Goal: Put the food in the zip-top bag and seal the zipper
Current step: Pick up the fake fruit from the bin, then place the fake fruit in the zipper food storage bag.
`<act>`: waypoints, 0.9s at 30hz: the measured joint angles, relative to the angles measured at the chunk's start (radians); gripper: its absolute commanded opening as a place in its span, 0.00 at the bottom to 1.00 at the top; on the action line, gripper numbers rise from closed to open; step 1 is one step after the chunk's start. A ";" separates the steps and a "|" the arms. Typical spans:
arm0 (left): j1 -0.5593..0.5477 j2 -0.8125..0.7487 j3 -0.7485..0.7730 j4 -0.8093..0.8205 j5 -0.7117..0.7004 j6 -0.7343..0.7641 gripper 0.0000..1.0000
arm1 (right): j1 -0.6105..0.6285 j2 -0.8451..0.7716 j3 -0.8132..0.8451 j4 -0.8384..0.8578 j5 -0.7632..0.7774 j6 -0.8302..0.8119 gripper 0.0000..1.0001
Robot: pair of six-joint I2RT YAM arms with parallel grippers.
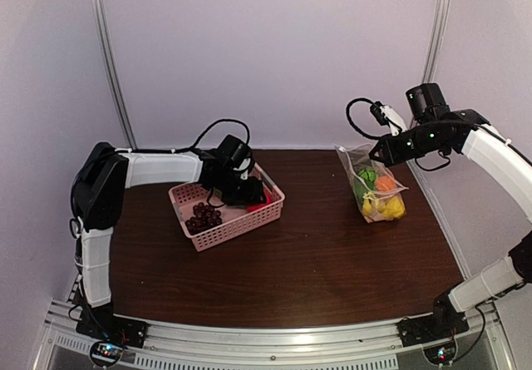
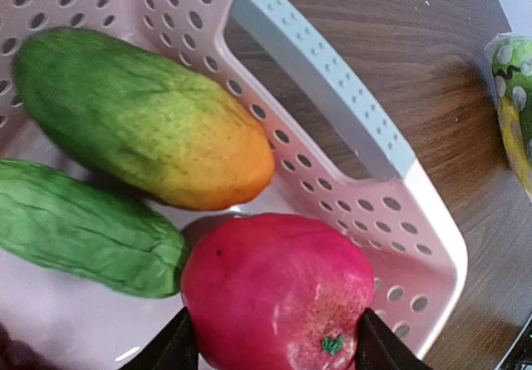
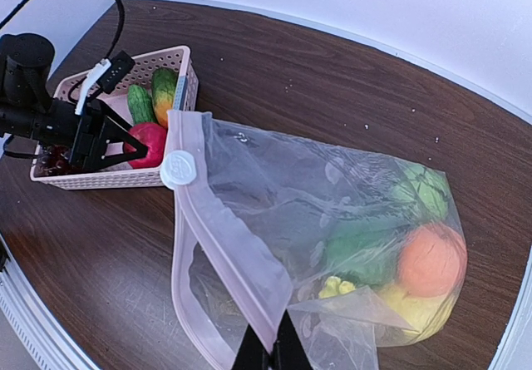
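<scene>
My left gripper (image 2: 276,345) reaches into the pink basket (image 2: 391,212), its two black fingers pressed against either side of a red apple (image 2: 274,295). Beside the apple lie a green-to-orange fruit (image 2: 141,116) and a green cucumber (image 2: 83,229). Dark grapes (image 1: 202,217) sit at the basket's near end. At the right, my right gripper (image 3: 270,357) is shut on the mouth edge of the zip-top bag (image 3: 332,220), holding it up off the table. The zipper (image 3: 224,245) gapes open, its white slider (image 3: 180,170) at the top end. Inside the bag lie an orange (image 3: 431,259), a green pepper (image 3: 424,191) and yellow fruit (image 3: 416,312).
The basket (image 1: 224,224) stands left of centre on the dark wooden table (image 1: 316,262), and the bag (image 1: 374,183) hangs at the right. White walls close in the back and both sides. The basket has a pale blue handle (image 2: 332,96).
</scene>
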 measured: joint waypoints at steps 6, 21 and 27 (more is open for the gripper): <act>-0.003 -0.216 -0.046 -0.067 -0.101 0.036 0.47 | 0.000 0.000 0.000 0.002 0.000 0.000 0.00; -0.280 -0.216 0.056 0.463 0.129 -0.038 0.41 | 0.024 0.121 0.210 -0.077 -0.014 0.012 0.00; -0.323 -0.054 0.205 0.556 0.161 -0.128 0.38 | 0.039 0.130 0.217 -0.080 -0.040 0.047 0.00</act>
